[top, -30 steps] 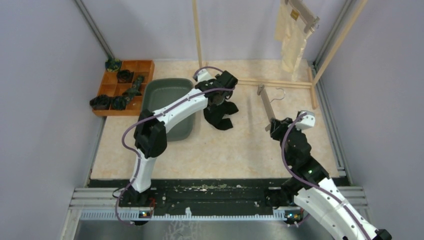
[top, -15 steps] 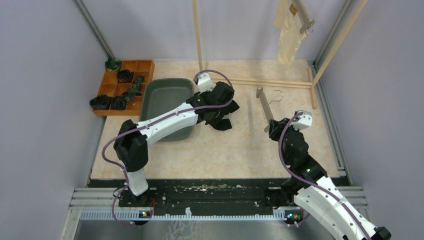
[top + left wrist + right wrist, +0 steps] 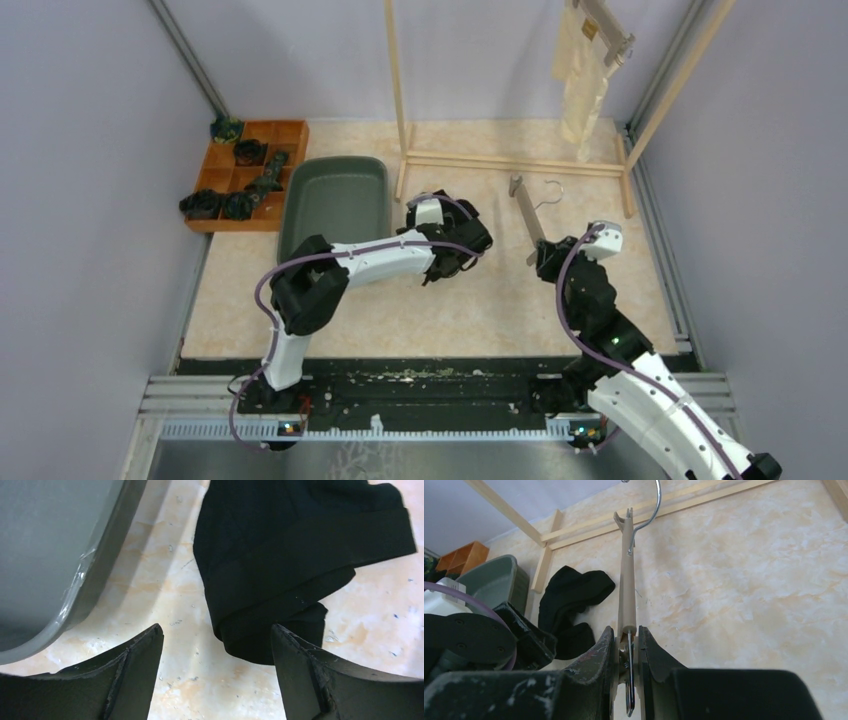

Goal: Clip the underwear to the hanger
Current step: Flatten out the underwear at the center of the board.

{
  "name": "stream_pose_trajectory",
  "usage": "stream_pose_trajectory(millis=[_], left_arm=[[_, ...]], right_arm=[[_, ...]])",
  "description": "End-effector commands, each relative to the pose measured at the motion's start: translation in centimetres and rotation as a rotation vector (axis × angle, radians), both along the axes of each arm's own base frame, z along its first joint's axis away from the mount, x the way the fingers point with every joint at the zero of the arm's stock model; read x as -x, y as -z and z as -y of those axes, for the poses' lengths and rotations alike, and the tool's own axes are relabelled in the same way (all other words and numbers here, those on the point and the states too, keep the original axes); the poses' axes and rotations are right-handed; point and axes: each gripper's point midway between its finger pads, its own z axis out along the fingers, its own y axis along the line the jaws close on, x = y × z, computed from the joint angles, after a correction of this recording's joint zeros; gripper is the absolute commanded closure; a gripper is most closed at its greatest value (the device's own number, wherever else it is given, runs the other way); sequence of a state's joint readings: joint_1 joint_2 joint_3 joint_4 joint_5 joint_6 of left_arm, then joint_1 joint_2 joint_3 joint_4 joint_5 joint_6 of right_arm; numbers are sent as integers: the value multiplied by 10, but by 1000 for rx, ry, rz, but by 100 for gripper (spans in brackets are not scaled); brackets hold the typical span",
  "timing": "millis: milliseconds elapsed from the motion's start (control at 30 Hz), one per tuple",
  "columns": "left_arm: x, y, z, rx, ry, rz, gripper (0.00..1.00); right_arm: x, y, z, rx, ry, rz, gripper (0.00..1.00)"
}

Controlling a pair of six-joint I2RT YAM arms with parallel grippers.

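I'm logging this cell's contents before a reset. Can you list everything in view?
black underwear: one, black, crumpled on the table beside the tub
cream underwear: one, pale cream, hanging from the rack hanger, far right
rack hanger: one, up on the rack
hanger: one, pale wood with a metal hook, held at one end
rack: one, light wood, far side
tub: one, grey-green, left of centre
tray: one, orange-brown, far left, holding several dark items
table: one, beige marbled
left fingers: black, open over the black underwear
right fingers: black, shut on the hanger
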State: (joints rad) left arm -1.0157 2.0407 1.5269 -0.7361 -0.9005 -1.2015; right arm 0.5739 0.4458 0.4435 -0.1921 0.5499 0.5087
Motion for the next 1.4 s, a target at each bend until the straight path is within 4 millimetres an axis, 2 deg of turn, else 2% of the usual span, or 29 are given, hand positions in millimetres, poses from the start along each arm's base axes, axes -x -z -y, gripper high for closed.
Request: stream_pose_trajectory(millis=[0,267,500,700,900,967,1100,1233,1367], left_arm=[[-3,-2,-21,-25,-75,70,16],[-13,11,-20,-12,-35,81,15],[-17,9,-29,-25,-38,121,17],[-20,15,-29,3,17,152,26],[-26,12,-27,-1,43,205,38],[-28,10,-26,7,57,225,43],[-30,10,-24,7,79,246,62],[-31,7,-25,-14,70,242,99],[-30,-14,-25,-20,59,236,100]], right_arm=[[-3,-19,-6,-48,-19,71,100],[-3,-21,-6,-48,-17,75,100],[-3,-20,-6,-48,-18,73,100],[-2,-21,-6,-50,-21,75,100],[-2,-20,-6,-52,-23,75,100],[-1,-20,-7,-52,-26,74,100],[-1,-20,-7,-50,-25,73,100],[-1,-19,-7,-49,-26,71,100],[-2,-20,-7,-52,-27,74,100]])
